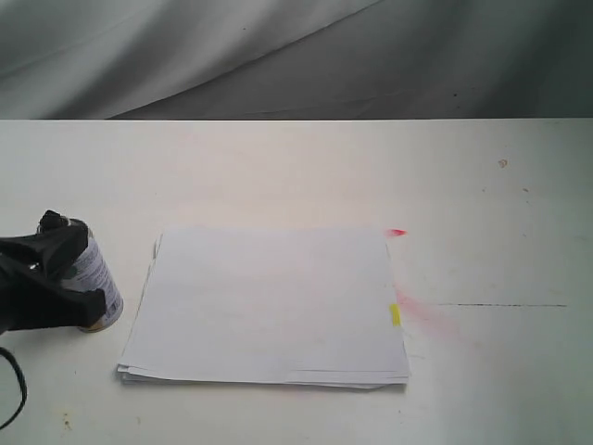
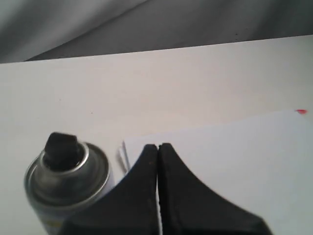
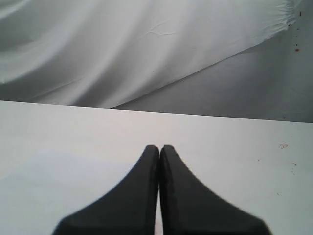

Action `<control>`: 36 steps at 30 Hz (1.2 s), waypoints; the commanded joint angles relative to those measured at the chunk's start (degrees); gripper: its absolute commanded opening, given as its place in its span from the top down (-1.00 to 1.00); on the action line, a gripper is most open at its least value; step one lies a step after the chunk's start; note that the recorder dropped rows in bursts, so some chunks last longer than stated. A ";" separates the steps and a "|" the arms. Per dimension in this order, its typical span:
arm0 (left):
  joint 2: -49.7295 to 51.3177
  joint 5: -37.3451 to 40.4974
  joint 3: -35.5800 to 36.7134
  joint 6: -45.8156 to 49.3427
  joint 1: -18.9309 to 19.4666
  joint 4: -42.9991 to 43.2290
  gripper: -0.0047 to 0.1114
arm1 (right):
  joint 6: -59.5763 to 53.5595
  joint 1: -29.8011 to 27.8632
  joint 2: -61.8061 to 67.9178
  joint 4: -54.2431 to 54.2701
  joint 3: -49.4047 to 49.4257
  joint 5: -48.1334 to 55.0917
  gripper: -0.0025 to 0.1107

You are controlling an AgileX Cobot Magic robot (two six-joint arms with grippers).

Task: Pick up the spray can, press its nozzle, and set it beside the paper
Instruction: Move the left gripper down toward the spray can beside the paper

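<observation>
The spray can (image 1: pixel 98 274) stands upright on the white table (image 1: pixel 296 167), just left of the paper (image 1: pixel 269 306). Its black nozzle (image 1: pixel 52 222) points up. My left gripper (image 1: pixel 88 301) is shut and empty, moving in front of the can and hiding part of its body. The left wrist view shows the can (image 2: pixel 63 181) and nozzle (image 2: pixel 61 149) beside the closed left gripper (image 2: pixel 158 146), with the paper (image 2: pixel 234 152) beyond. The right gripper (image 3: pixel 159 147) is shut over bare table and is out of the exterior view.
A small yellow tab (image 1: pixel 395 314) sits on the paper's right edge. Red marks (image 1: pixel 397 232) stain the table by the paper's far right corner. A thin dark line (image 1: pixel 500 305) runs across the table on the right. Grey cloth (image 1: pixel 278 56) hangs behind.
</observation>
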 commanded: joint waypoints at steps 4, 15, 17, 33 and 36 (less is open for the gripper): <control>0.22 -10.90 8.22 2.71 -0.29 -10.28 0.92 | 0.14 -0.40 -0.36 -0.34 0.17 -0.07 0.96; 0.22 -2.60 8.42 5.91 -0.29 -9.68 0.92 | 0.14 -0.40 -0.36 -0.34 0.17 -0.07 0.96; 0.22 -2.51 8.42 7.25 -0.29 -9.68 0.92 | 0.14 -0.40 -0.36 -0.34 0.17 -0.07 0.96; 0.22 2.93 8.42 11.30 -0.29 -11.88 0.84 | 0.14 -0.40 -0.36 -0.34 0.17 -0.07 0.96; 0.22 2.93 8.42 11.42 -0.29 -12.25 0.59 | 0.14 -0.40 -0.36 -0.34 0.17 -0.07 0.96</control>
